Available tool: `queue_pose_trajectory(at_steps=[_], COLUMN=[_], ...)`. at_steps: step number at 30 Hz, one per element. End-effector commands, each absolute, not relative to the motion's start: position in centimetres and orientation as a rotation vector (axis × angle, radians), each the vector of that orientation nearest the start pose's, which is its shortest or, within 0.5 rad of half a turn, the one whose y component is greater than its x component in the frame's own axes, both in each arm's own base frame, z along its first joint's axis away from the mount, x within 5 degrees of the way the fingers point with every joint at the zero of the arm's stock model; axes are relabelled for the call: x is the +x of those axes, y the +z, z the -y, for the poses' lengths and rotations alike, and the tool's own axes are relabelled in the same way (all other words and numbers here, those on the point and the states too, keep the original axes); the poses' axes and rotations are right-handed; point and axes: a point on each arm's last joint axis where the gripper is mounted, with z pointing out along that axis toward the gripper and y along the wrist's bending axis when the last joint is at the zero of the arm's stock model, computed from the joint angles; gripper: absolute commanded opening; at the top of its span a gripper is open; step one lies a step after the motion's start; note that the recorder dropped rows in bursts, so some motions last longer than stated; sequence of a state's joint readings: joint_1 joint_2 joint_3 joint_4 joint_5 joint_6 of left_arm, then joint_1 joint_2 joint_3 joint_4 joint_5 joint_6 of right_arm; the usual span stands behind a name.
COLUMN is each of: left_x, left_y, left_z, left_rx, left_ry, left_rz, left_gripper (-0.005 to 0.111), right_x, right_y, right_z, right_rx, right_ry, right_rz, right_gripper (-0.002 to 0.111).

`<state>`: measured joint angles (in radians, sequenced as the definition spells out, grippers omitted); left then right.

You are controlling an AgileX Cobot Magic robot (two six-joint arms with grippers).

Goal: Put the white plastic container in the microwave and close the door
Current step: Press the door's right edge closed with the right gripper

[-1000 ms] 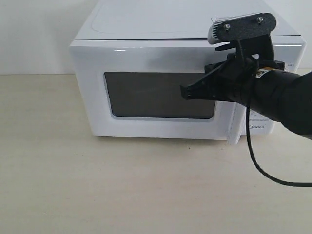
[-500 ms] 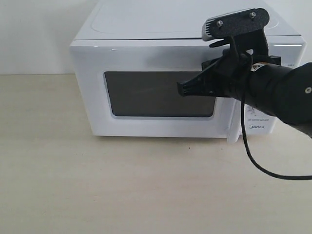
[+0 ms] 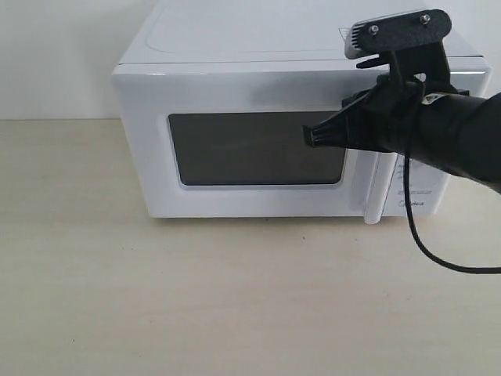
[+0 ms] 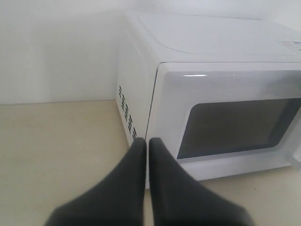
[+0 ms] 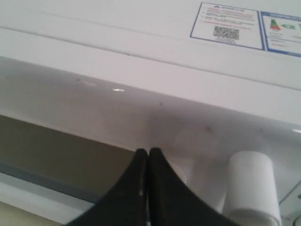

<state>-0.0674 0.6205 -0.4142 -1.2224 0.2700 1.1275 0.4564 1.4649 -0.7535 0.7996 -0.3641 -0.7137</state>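
The white microwave [image 3: 235,47] stands at the back of the table with its door [image 3: 235,94] flush against the body, the dark window [image 3: 250,149] facing me. The white plastic container is hidden from every view. My right gripper [image 3: 309,138] is shut and empty, its tip against the door front near the window's right edge, just left of the white bar handle [image 3: 377,192]. In the right wrist view the shut fingertips [image 5: 148,151] touch the door beside the handle [image 5: 249,188]. My left gripper [image 4: 144,141] is shut and empty, held up off the microwave's left front corner [image 4: 153,108].
The beige tabletop [image 3: 196,298] spreads in front of the microwave. A black cable [image 3: 427,251] hangs from the right arm down past the control panel. Stickers [image 5: 228,19] lie on the microwave's top. A white wall [image 3: 55,55] rises behind.
The right gripper has pushed in toward the microwave and shifted right. The door, slightly ajar at its handle side one second ago, now sits flush.
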Motion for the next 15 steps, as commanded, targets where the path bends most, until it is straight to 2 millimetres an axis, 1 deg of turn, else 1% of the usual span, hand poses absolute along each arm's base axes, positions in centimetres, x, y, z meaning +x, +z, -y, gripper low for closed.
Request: queue_pose_trajectory(at_steps=[1, 3, 6, 9, 12, 15], left_x=[12.7, 12.7, 12.7, 12.7, 12.7, 12.7], left_y=[29.2, 29.2, 29.2, 29.2, 29.2, 29.2], left_z=[3.1, 3.1, 3.1, 3.1, 3.1, 3.1], left_rx=[0.163, 0.163, 0.163, 0.163, 0.163, 0.162], left_ry=[-0.328, -0.328, -0.328, -0.328, -0.328, -0.326], left_rz=[-1.775, -1.775, -1.775, -1.775, -1.775, -1.774], left_gripper=[0.004, 0.004, 0.004, 0.004, 0.004, 0.004], right_x=[24.3, 21.6, 18.3, 15.8, 14.0, 12.8], right_y=[26.4, 27.0, 27.8, 29.2, 30.4, 31.6], right_z=[-11.7, -11.6, -11.5, -11.1, -10.5, -9.6], right_rx=[-0.258, -0.300, -0.380, -0.436, -0.470, -0.456], right_ry=[0.120, 0.175, 0.304, 0.430, 0.503, 0.530], right_rz=[-1.800, -1.767, -1.761, -1.743, -1.708, -1.643], right_gripper=[0.000, 0.000, 0.000, 0.000, 0.000, 0.000])
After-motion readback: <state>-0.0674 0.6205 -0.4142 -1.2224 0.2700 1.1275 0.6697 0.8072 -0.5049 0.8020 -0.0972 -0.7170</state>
